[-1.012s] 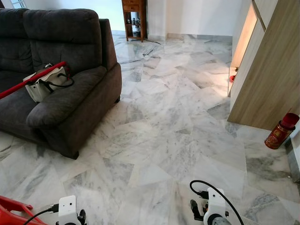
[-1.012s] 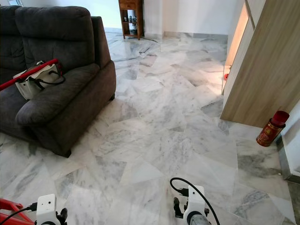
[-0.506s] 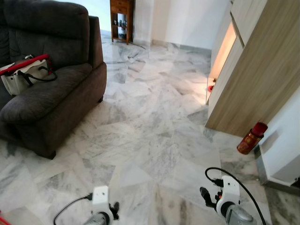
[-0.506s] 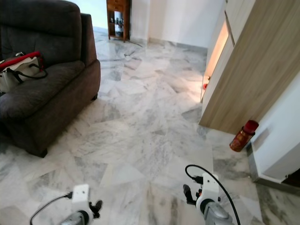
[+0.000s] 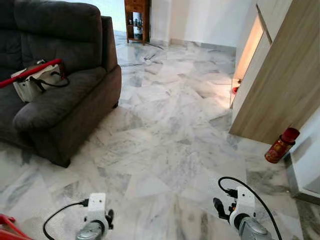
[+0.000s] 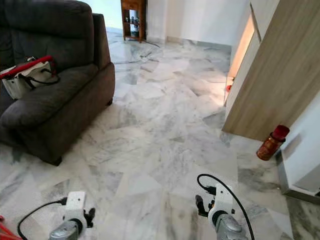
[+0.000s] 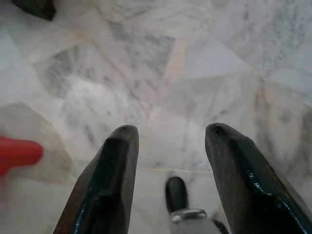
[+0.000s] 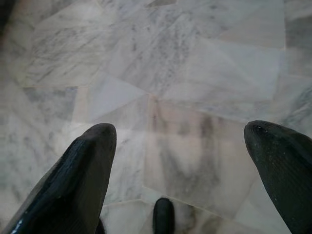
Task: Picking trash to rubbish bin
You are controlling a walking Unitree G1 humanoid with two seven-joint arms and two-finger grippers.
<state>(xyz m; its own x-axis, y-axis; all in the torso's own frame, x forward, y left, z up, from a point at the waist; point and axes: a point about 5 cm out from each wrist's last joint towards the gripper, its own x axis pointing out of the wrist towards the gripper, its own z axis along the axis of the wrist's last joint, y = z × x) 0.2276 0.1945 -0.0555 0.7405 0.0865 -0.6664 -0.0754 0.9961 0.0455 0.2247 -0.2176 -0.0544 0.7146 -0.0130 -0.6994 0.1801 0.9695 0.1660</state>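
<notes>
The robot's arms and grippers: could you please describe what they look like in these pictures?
Each arm is silver metal ending in a white boxy block at the wrist, with a black cable looping out of it. The left gripper and the right gripper each have two long, glossy black fingers with rounded tips. No markings or labels can be made out.

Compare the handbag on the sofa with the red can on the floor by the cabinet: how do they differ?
The handbag is cream-white with dark straps; the red can is red with gold patterning. The handbag is soft and slumped on the sofa seat, with a red bar across its top; the red can is a rigid cylinder, standing upright, on the marble floor beside the wooden cabinet. Both lie far ahead of the robot, away from either gripper.
</notes>
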